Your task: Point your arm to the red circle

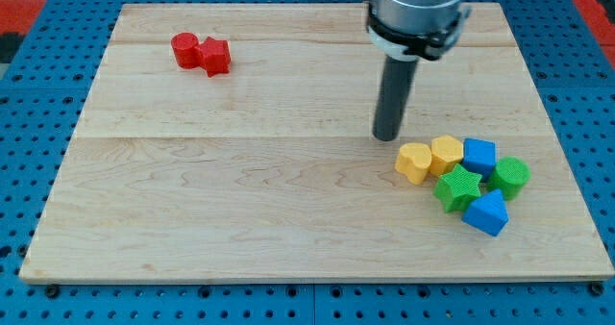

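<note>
My arm had no fingers, so there was nothing to be open or closed. It ended in a dark rod, and my tip stood on the wooden surface, a bit right of the middle. It touched no block.

The closest blocks sat in a tight bunch at about 4 o'clock from my tip. First came the yellow heart block, just beside my tip but apart from it. Pressed against it on the view's right was the second yellow block; I could not tell its shape for sure. Next to that was the blue block with angled sides. At the far right of the bunch was the green round block. Under the blue one lay the green star block, and at the bottom of the bunch sat the second blue block, which looked a bit like a wedge. These six blocks all looked to be touching or almost touching their neighbors.

The red circle block was well apart from my tip, at about 10 o'clock, near the top left corner of the surface. Right beside it, touching it on the view's right, was the second red block with a bumpy shape I could not name.

Around the surface I saw a blue board full of little holes.
</note>
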You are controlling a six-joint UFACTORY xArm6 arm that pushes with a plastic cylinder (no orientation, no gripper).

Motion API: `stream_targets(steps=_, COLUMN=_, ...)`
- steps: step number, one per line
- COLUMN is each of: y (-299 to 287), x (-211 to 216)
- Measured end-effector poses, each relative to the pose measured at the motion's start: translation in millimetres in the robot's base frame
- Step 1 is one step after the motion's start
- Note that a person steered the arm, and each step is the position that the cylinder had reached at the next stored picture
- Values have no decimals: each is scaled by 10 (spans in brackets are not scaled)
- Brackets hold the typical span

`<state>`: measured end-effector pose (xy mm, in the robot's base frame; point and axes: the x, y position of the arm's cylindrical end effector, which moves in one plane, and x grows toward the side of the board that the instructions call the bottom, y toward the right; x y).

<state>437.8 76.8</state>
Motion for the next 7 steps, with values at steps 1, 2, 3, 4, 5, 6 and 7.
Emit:
stream_targets(steps=1, y=-594, x=-28)
stream_targets(steps=2, y=-1389, x=-164)
stream_targets(steps=3, y=-2191, x=-373)
stream_targets(steps=4, y=-2853, x=-533)
stream_targets(steps=5, y=-3329, x=-846)
stream_targets(steps=6, y=-3416, x=-1213)
stream_targets(steps=7, y=-3399, x=-1367)
